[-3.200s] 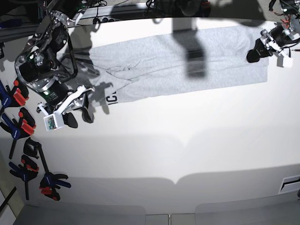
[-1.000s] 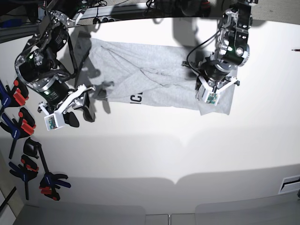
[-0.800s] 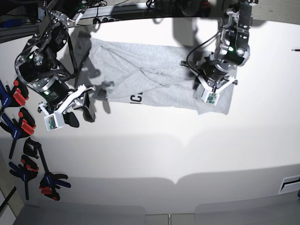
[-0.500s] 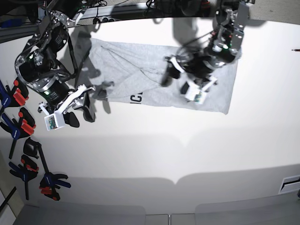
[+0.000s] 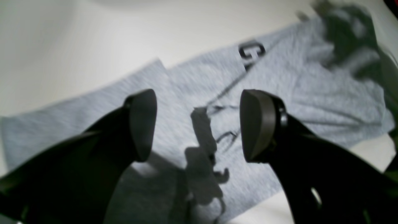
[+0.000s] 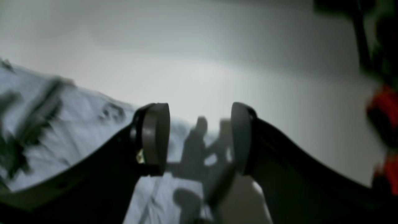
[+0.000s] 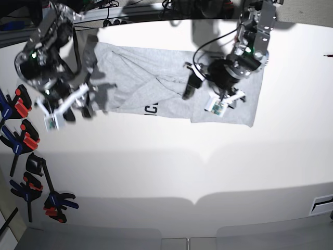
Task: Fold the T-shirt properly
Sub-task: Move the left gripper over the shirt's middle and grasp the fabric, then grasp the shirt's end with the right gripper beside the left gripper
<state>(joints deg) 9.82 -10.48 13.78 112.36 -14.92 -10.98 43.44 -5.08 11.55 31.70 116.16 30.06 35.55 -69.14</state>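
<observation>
Pincers: left (image 5: 197,126) agape, right (image 6: 199,140) agape | T-shirt (image 7: 156,83) half-folded | next: grip unfolded end

one T-shirt (image 7: 151,78), one table (image 7: 171,166), two end effectors, several clamps (image 7: 23,140)

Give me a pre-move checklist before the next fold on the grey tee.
1. Left gripper open, nothing between the fingers: ok.
2. Right gripper open and empty: ok.
3. Light heather-grey cotton T-shirt lying flat: not ok, creases run through its middle in the base view.
4. Folded-over end under the left gripper settled on the shirt: ok, it lies flat with a straight edge.
5. Dark printed lettering hidden inside the fold: not ok, it shows at the near edge.
6. Left gripper clear of the cloth: cannot tell, it hangs over the shirt and the height is unclear.
</observation>
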